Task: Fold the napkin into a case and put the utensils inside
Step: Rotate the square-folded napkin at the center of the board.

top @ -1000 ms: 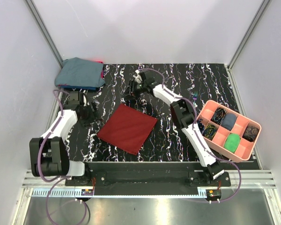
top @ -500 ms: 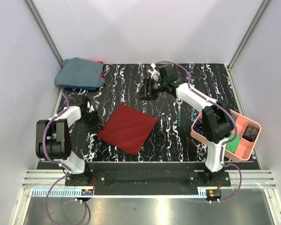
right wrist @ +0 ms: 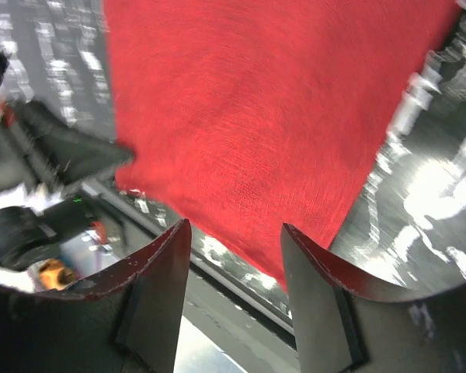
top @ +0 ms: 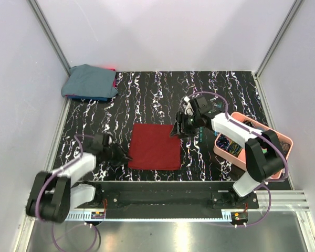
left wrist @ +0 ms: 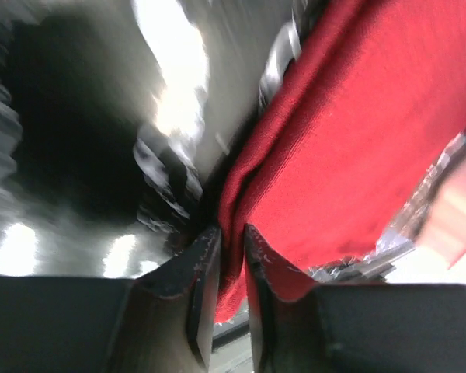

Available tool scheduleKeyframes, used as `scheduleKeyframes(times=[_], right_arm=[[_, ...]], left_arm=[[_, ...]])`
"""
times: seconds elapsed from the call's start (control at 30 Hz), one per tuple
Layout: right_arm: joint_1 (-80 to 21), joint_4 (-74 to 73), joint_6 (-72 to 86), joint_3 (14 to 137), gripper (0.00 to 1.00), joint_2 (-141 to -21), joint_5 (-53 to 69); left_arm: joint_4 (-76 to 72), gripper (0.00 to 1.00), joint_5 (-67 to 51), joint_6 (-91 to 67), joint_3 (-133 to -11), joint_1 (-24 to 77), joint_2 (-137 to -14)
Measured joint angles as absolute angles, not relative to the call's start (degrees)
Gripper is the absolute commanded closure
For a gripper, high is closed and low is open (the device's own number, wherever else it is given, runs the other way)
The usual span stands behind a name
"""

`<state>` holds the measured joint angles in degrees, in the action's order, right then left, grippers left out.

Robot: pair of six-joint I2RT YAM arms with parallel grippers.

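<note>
Left gripper [left wrist: 227, 252]: jaws nearly together, pinching a fold at the near-left edge of the napkin [top: 156, 147]. Right gripper [right wrist: 234, 231]: jaws spread wide over the napkin's far-right corner, holding nothing.

Bright, even light from above in the top view; wrist views are motion-blurred, table [left wrist: 171, 78] glaring white, napkin [left wrist: 357, 155] soft-edged.

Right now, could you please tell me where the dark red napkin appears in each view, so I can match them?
Top external: the napkin lies flat just below the picture's centre.
Left wrist: it fills the upper right, its edge pinched by the left gripper.
Right wrist: it fills the upper middle, beyond the open right gripper.
Shared landmark: the black, white-veined table under the cloth.
</note>
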<state>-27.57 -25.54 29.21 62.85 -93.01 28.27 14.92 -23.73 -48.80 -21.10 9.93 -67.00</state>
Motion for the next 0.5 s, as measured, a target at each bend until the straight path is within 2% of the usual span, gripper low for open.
scheduleKeyframes(times=[0.1, 0.23, 0.5], right_arm=[[-27.57, -28.10, 28.25, 60.82, 0.43, -90.65, 24.77], [-27.57, -31.79, 28.23, 56.42, 0.47, -88.53, 21.91], [-29.36, -33.54, 33.54, 47.22, 0.49, -84.23, 19.27]], left_arm=[[11.62, 0.57, -20.75, -58.65, -15.77, 19.55, -59.09], [15.31, 0.46, -15.77, -62.87, -16.93, 27.81, -55.07], [26.17, 0.50, -9.13, -54.61, -29.61, 28.84, -58.08]])
